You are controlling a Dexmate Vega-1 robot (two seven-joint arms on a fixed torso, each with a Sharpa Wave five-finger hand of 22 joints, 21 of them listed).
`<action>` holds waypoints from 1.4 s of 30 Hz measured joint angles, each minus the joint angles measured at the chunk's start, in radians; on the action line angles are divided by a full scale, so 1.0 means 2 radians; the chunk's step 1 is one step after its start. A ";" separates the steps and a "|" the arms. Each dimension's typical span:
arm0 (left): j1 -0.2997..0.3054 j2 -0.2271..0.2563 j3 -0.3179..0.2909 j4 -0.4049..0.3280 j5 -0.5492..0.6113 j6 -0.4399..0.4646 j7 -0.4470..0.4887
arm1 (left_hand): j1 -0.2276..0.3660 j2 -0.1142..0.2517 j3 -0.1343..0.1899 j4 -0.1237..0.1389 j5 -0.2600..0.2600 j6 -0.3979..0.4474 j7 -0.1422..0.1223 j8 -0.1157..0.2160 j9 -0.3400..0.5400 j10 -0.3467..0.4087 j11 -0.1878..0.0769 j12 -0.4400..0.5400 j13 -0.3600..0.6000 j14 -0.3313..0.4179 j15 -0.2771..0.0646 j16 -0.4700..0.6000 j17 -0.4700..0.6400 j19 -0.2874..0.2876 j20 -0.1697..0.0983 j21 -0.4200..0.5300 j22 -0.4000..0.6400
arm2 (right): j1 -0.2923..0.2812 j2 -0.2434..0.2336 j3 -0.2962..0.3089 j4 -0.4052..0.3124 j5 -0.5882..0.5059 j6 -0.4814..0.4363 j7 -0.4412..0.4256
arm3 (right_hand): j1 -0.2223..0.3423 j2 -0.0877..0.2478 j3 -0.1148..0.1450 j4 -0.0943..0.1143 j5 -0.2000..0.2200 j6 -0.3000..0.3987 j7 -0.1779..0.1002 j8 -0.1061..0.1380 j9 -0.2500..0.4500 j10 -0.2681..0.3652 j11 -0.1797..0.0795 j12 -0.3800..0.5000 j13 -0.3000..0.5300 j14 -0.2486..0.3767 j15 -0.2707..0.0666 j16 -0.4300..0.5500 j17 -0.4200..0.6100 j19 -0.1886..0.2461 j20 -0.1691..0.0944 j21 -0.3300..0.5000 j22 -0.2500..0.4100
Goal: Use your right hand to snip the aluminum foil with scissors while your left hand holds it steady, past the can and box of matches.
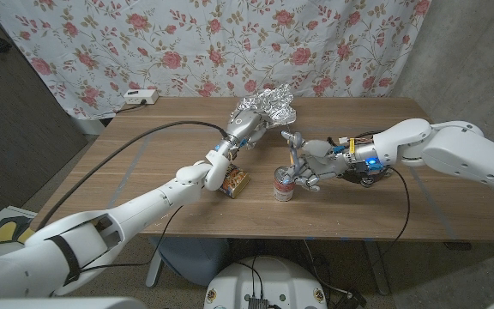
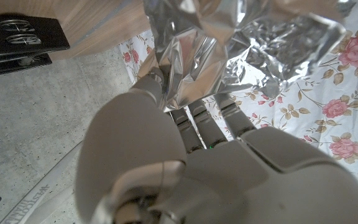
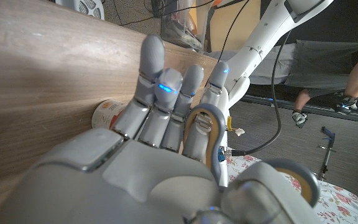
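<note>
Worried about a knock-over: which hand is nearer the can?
Right. The right hand, holding the scissors, sits right beside the can; the left hand grips the foil farther back.

- Table [image 1: 418, 184]: wooden top, seen from above.
- Can [image 1: 283, 185]: upright near the front edge.
- Matchbox [image 1: 237, 181]: just left of the can.
- Power strip [image 1: 140, 97]: white, back left corner.

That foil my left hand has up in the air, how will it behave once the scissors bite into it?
The foil looks crumpled and thin, so it will probably flex and dent rather than stay stiff. It likely weighs almost nothing, held aloft by the left hand alone. Creased folds may tear unevenly near the scissors in the right hand.
</note>
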 measured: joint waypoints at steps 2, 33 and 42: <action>-0.001 -0.001 0.001 0.003 0.001 -0.001 0.005 | 0.000 0.000 0.000 0.000 0.000 0.001 -0.001 0.000 0.000 0.000 0.000 0.000 0.000 0.000 0.000 0.000 0.000 0.000 0.000 0.000 0.000 | 0.005 0.001 -0.003 0.000 -0.005 -0.006 0.000 | 0.000 0.000 0.000 0.000 0.000 0.000 0.000 0.000 0.000 0.000 0.000 0.000 -0.001 0.000 0.000 -0.002 0.000 0.000 0.000 0.000 0.000; 0.000 0.001 0.008 0.007 0.009 -0.004 0.037 | 0.007 -0.012 -0.008 0.031 0.041 0.003 0.001 0.024 0.005 -0.011 0.000 0.042 -0.033 0.009 -0.004 0.000 -0.001 -0.017 -0.003 0.065 0.053 | 0.058 0.014 -0.040 0.011 -0.051 -0.048 0.001 | -0.003 -0.003 0.000 0.000 0.000 -0.001 0.000 0.002 -0.009 -0.001 -0.001 0.000 -0.005 0.003 -0.004 -0.021 -0.005 0.000 0.000 -0.003 -0.006; -0.006 -0.002 0.014 0.028 0.008 -0.012 0.044 | 0.007 -0.012 -0.008 0.031 0.037 0.003 0.001 0.022 -0.002 -0.011 0.000 0.034 -0.038 0.009 -0.004 -0.006 0.000 -0.024 -0.009 0.065 0.045 | 0.073 0.023 -0.049 0.020 -0.069 -0.070 0.010 | -0.003 -0.003 0.000 0.000 0.000 -0.001 0.000 0.002 -0.012 -0.002 0.000 0.000 -0.007 0.006 -0.007 -0.027 -0.005 0.000 0.000 -0.003 -0.007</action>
